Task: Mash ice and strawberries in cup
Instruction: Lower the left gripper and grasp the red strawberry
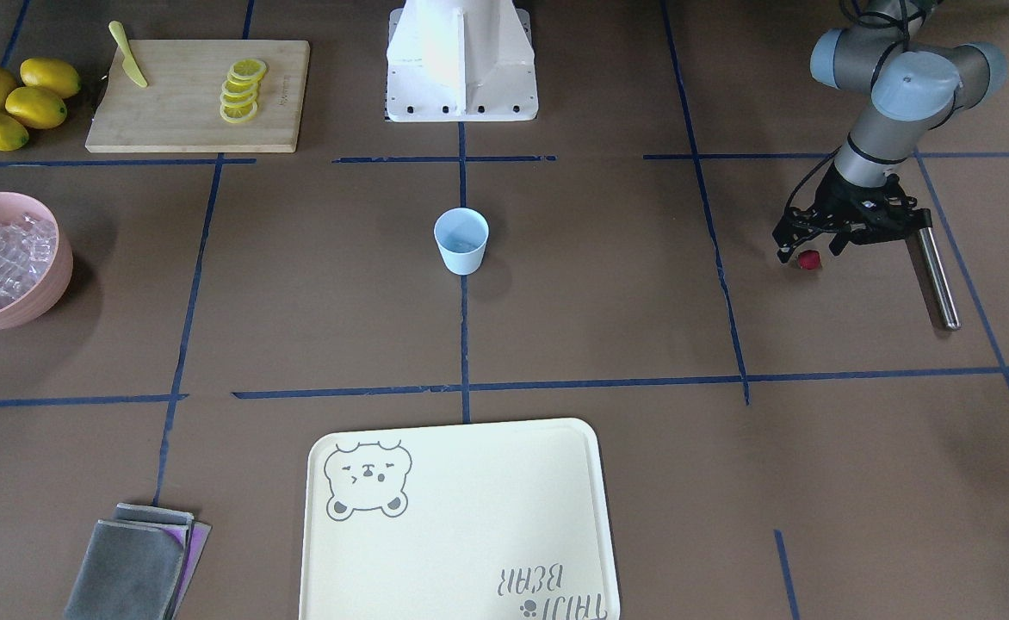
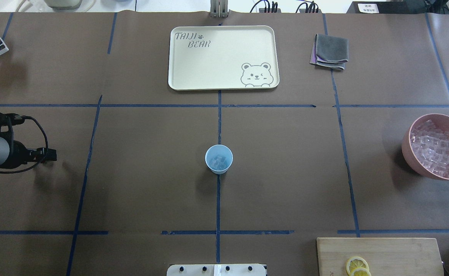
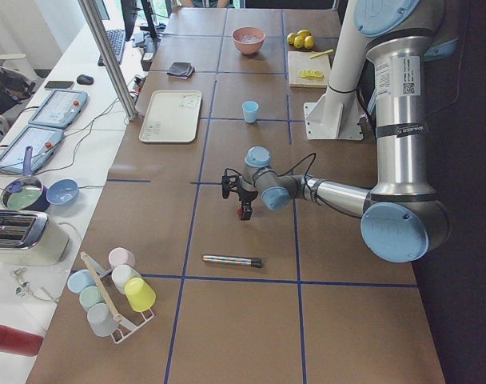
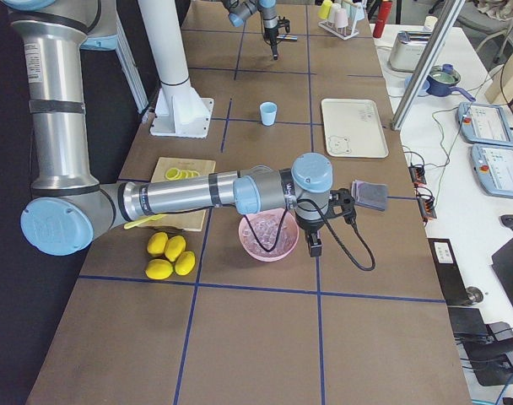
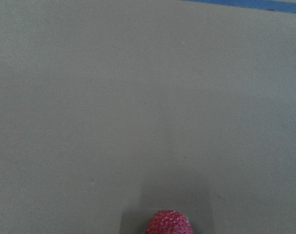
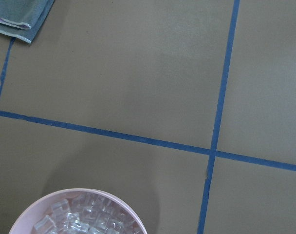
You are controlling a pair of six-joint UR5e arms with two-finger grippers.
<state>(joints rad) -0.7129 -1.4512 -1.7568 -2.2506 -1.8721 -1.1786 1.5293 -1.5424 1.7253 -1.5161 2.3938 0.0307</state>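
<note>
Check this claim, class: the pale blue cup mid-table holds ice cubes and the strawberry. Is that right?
No. The cup holds only ice; the strawberry is outside it, by the left gripper, as the exterior front-facing view shows.

The left arm (image 1: 892, 86) reaches out to the robot's left with its forearm near level. Its wrist is bent so that the left gripper (image 1: 808, 253) points straight down, held low, jaws spread apart. The right arm (image 4: 189, 196) extends level toward the robot's right, wrist turned down. The right gripper (image 4: 314, 245) hangs pointing downward. Its jaws are wide open.
</note>
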